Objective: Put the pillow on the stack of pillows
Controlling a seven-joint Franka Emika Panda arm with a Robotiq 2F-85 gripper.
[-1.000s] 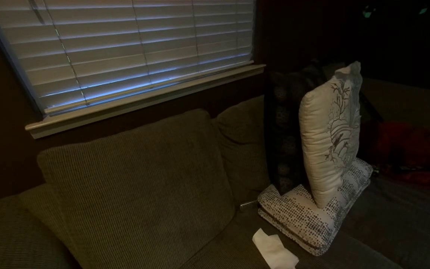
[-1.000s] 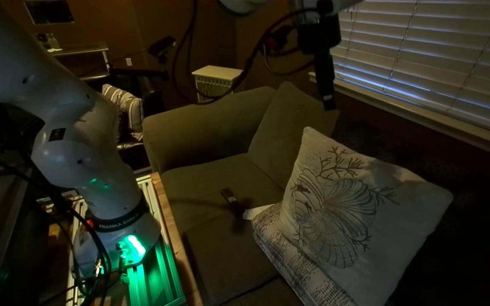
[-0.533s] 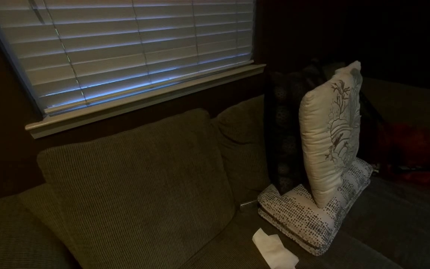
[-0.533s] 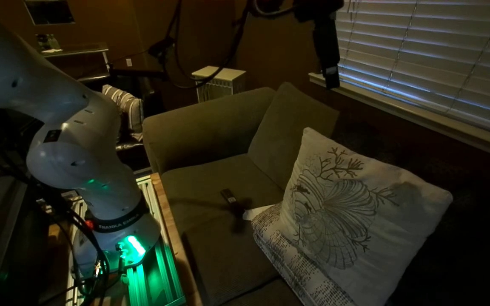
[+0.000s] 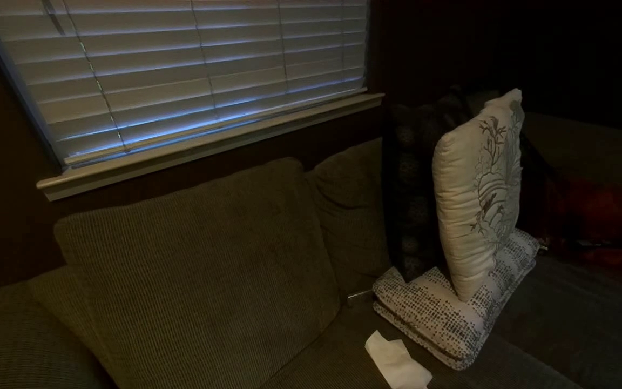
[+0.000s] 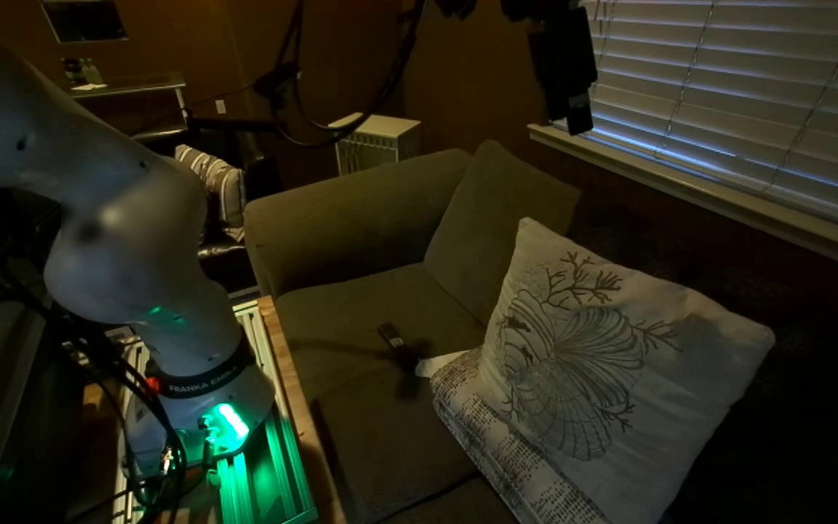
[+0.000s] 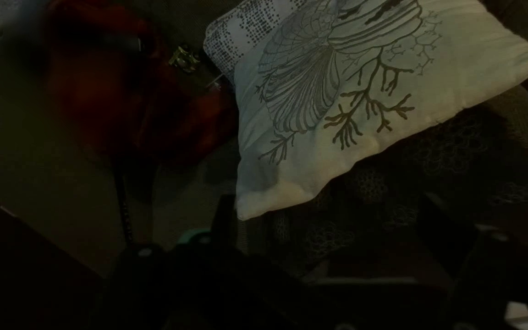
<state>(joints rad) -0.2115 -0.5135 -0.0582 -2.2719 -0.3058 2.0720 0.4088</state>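
In an exterior view, the robot arm [image 6: 146,262] stands at the left beside the sofa [image 6: 361,215]. To its right, a small dark object [image 6: 391,336] lies on the sofa; low light hides its identity. Next, a white sheet [image 6: 441,362] lies near the left corner of the stack of pillows [image 5: 435,321], whose lower part, a pale patterned pillow [image 6: 463,397], rests flat. Farther right, the gripper [image 6: 573,122] hangs well above the sofa, in line with the left end of the window blinds [image 6: 724,102]. This is the item that changes: over the last second it moves higher and slightly right in that view. The wrist view shows its fingers [image 7: 445,229] spread apart, holding nothing. At the right, the cream embroidered pillow [image 6: 608,364] stands nearly upright on the pale patterned pillow, its lower edge in contact. A dark patterned pillow [image 5: 411,189] stands just behind it, on the far side; whether the two touch cannot be determined. The cream embroidered pillow does not shift during the same interval. This indicates that it stands without support from the gripper and that placing is probably complete; the arm appears to be retracting. The next move probably calls only for further upward clearance. Caution: the pillow stands on a narrow edge, so a brush from the arm could tip it. If it tips, re-seat it.
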